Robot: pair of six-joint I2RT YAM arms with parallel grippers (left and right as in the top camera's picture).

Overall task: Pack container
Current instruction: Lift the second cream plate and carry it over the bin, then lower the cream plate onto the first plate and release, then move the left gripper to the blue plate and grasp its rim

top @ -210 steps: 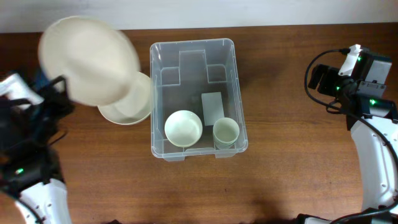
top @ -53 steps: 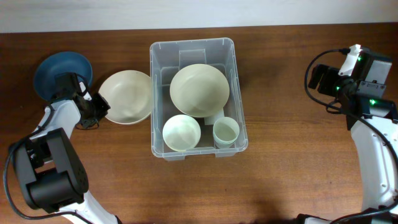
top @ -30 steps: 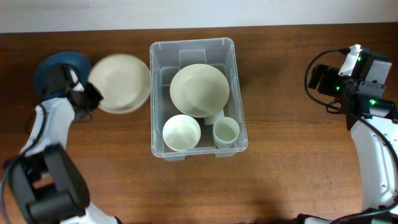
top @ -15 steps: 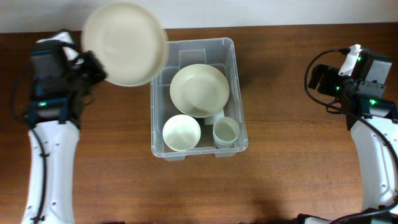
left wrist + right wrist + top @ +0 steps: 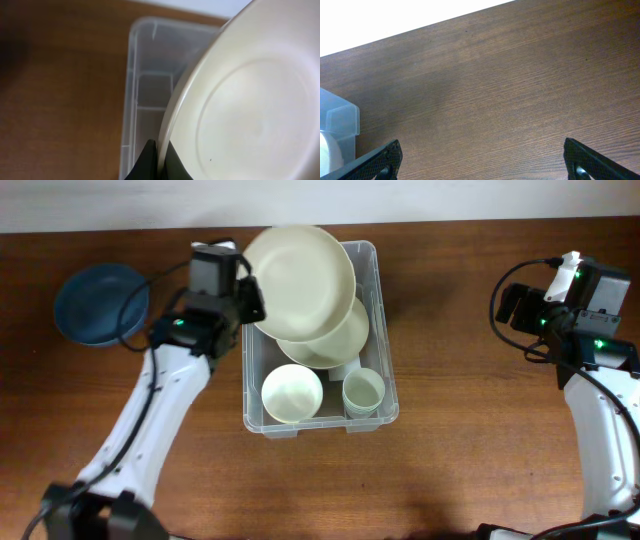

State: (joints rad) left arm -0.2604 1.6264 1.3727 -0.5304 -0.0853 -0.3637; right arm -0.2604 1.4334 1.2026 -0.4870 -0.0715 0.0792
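A: Overhead: left hand (image 5: 248, 288) is clamped on the rim of a cream plate (image 5: 300, 278), plate tilted over the container's far end. The container (image 5: 383, 330) sits on the desk (image 5: 470, 430) just beside that hand.
B: Contents?
A: Wide cream bowl (image 5: 348, 340) under the plate, small bowl (image 5: 292, 392), cup (image 5: 363, 392). A blue plate (image 5: 100, 302) lies on the hand's other side.
B: Left wrist?
A: Fingers (image 5: 147, 161) pinch the plate edge, container wall below.
B: Right wrist?
A: Right hand (image 5: 482, 159) is spread wide and holds nothing. The container corner shows just past one fingertip.
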